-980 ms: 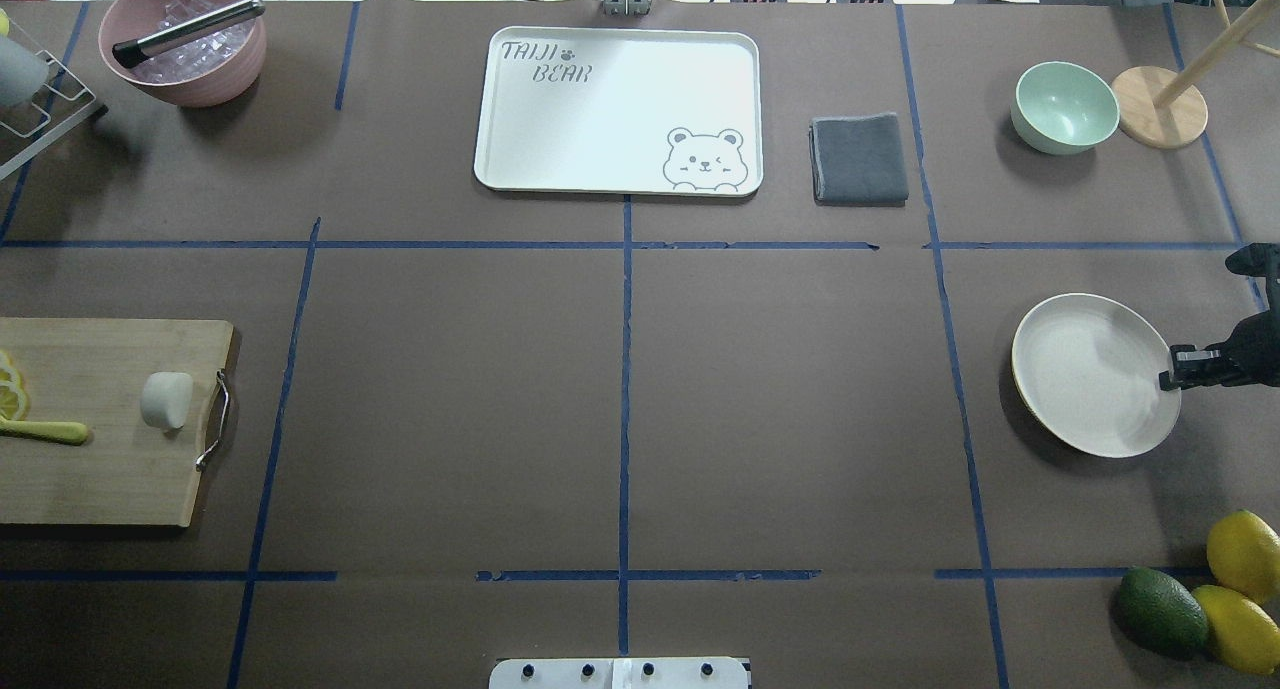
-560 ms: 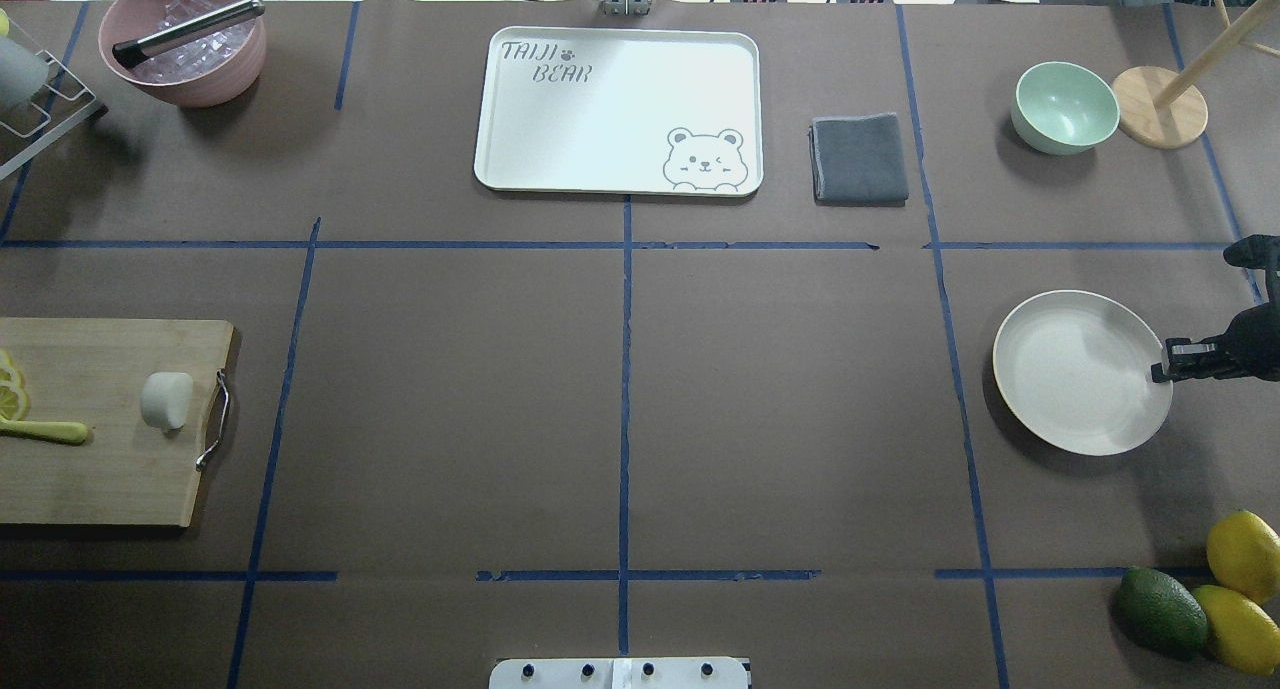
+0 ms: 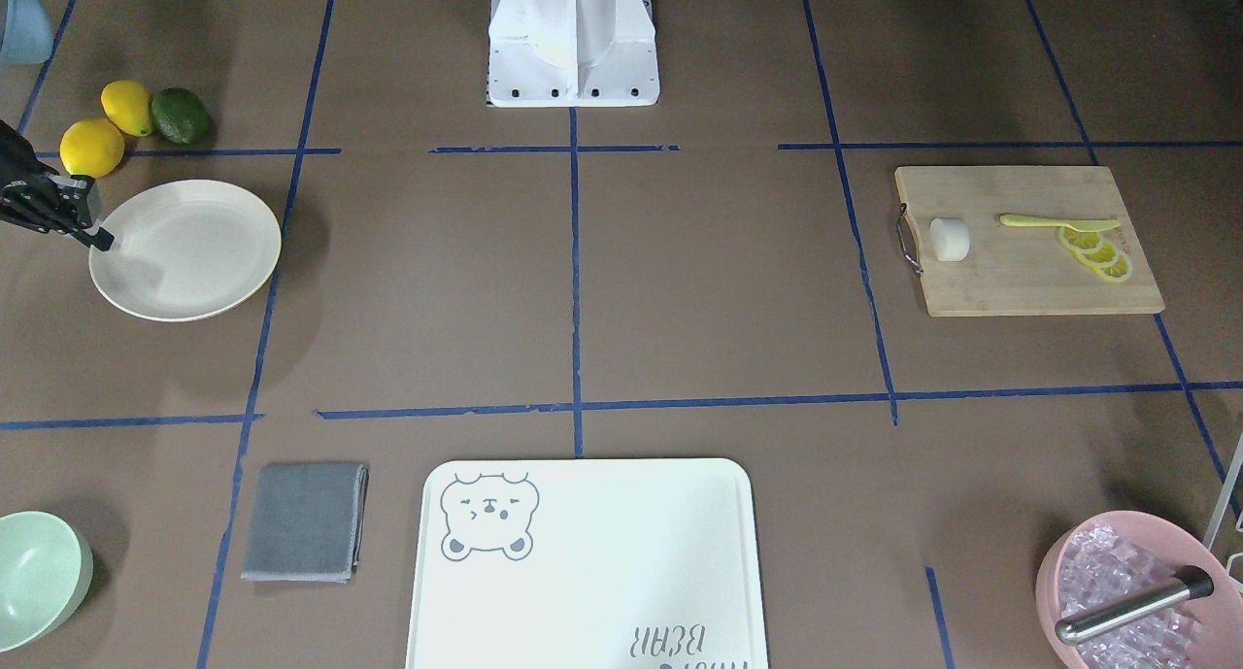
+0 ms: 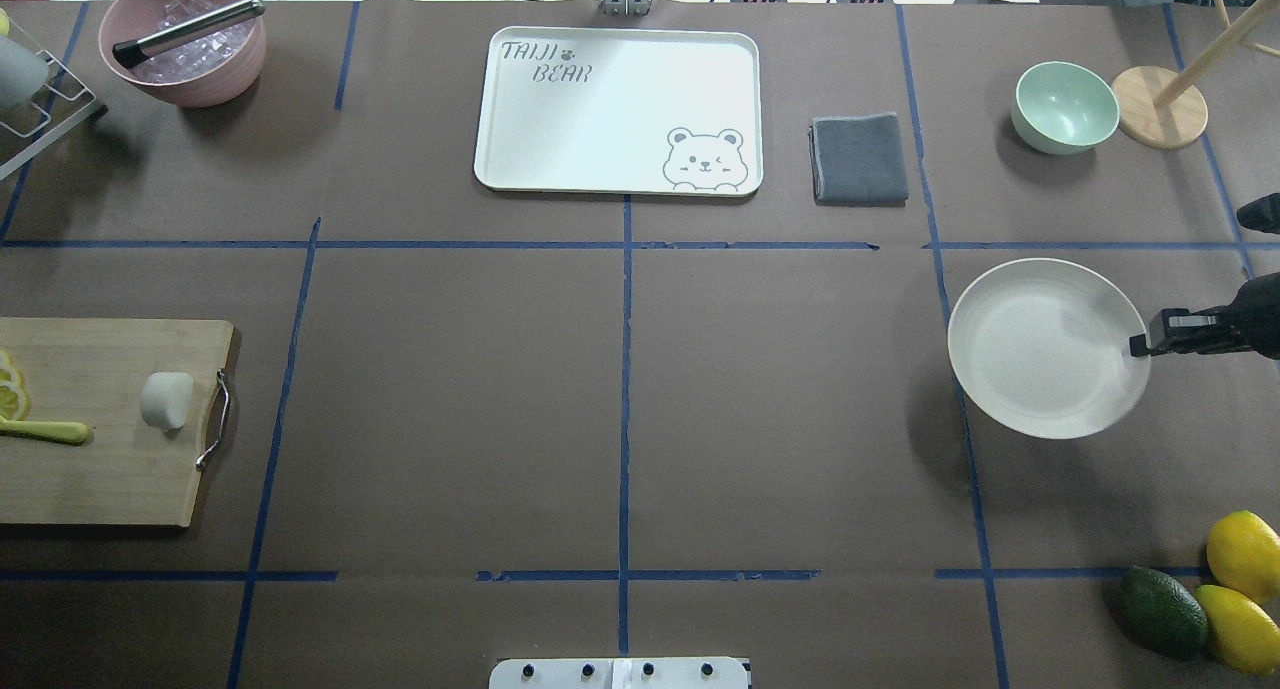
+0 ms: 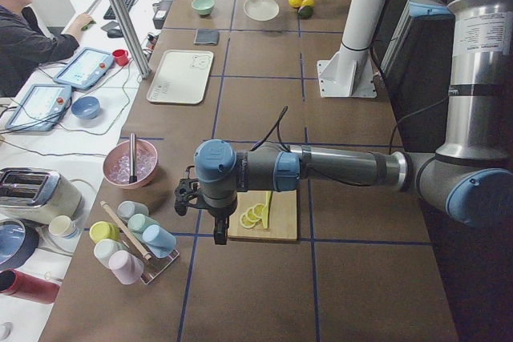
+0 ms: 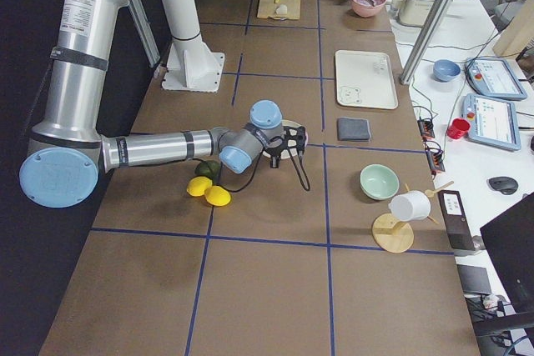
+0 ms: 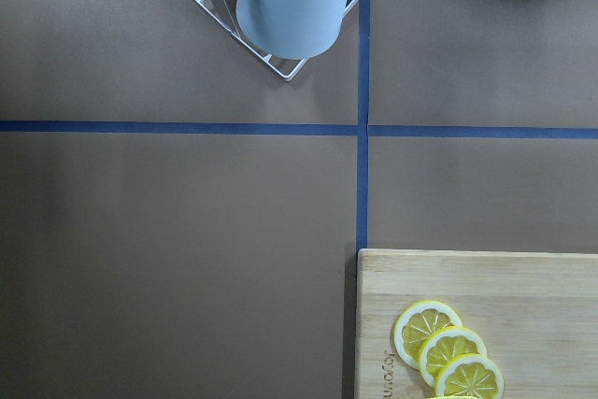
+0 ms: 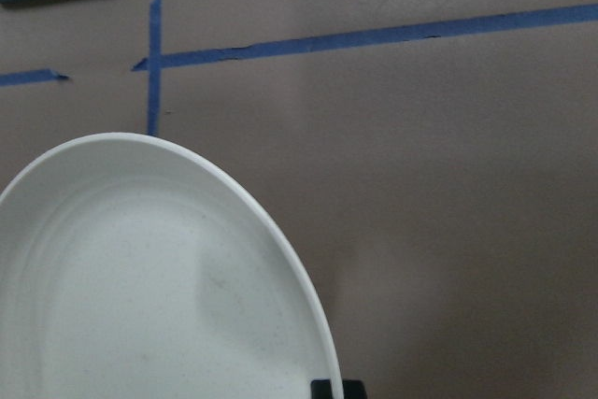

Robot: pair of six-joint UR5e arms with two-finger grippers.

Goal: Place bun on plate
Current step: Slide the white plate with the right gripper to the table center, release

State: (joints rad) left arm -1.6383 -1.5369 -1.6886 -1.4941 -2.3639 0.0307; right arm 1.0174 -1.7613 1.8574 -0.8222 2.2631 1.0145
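The bun [image 4: 166,400] is a small white roll lying on the wooden cutting board [image 4: 100,469] at the table's left side, also seen as the bun [image 3: 950,239] from the front. The cream plate [image 4: 1048,347] is at the right side, and my right gripper [image 4: 1140,346] is shut on its right rim. The wrist view shows the plate [image 8: 140,296] filling the lower left, with a dark fingertip [image 8: 336,388] at its edge. My left gripper [image 5: 216,230] hangs beside the board's outer end, seen only from the side, so I cannot tell its state.
Lemon slices [image 4: 10,389] and a yellow knife [image 4: 45,430] share the board. A white bear tray [image 4: 618,109], grey cloth [image 4: 858,159] and mint bowl [image 4: 1064,107] line the far side. Two lemons and an avocado [image 4: 1160,609] lie near right. A pink bowl [image 4: 185,44] of ice stands far left.
The right gripper has carried the plate toward the table's middle and slightly away from the robot; the plate now looks larger, as if raised. The bun has not moved.
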